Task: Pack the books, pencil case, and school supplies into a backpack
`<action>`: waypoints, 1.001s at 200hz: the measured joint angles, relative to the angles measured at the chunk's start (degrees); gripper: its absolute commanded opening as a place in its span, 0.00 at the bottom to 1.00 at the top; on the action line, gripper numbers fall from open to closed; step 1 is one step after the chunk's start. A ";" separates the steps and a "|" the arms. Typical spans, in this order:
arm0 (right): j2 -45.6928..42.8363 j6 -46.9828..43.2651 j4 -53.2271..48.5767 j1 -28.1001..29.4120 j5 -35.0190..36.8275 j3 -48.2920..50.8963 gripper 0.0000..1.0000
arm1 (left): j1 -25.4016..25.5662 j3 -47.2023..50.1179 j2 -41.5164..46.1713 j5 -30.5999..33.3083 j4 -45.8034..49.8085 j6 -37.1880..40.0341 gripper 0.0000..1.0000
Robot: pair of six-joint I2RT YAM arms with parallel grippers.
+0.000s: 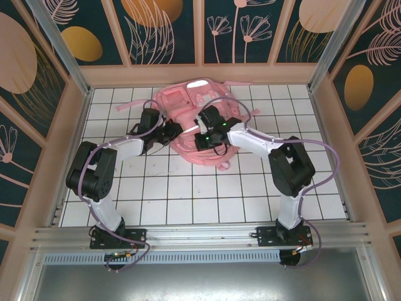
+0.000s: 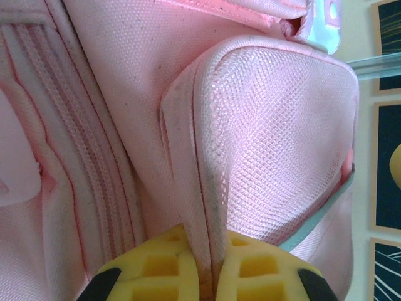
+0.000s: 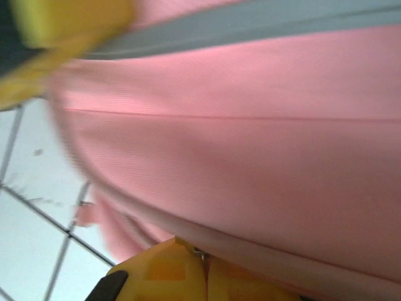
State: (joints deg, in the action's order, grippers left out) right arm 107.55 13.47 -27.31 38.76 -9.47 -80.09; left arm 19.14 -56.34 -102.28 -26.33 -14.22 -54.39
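The pink backpack [image 1: 188, 103] lies at the back middle of the tiled table. My left gripper [image 1: 173, 133] is at its left side. In the left wrist view its yellow pads [image 2: 156, 273] are shut on a folded edge of the backpack's [image 2: 125, 81] mesh side pocket [image 2: 282, 144]. My right gripper [image 1: 204, 137] grips the backpack's front edge. In the right wrist view its yellow pads [image 3: 163, 273] are shut, with a small metal piece [image 3: 200, 254] of the backpack [image 3: 250, 138] pinched between them. The books, pencil case and school supplies are out of view.
White tiled table [image 1: 188, 188] reaches the arm bases. A pink strap [image 1: 123, 108] trails left of the backpack. Wooden frame walls [image 1: 75, 125] close in the left, right and back. A blurred yellow shape [image 3: 62, 25] sits at the top left of the right wrist view.
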 measured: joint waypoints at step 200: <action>0.26 2.97 5.31 -3.45 -9.99 1.73 0.00 | -5.18 -26.16 -14.69 1.81 11.02 10.49 0.52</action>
State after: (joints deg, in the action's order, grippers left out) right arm 107.81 16.45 -22.00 35.31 -19.46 -78.37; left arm 13.96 -82.50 -116.97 -24.51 -3.20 -43.90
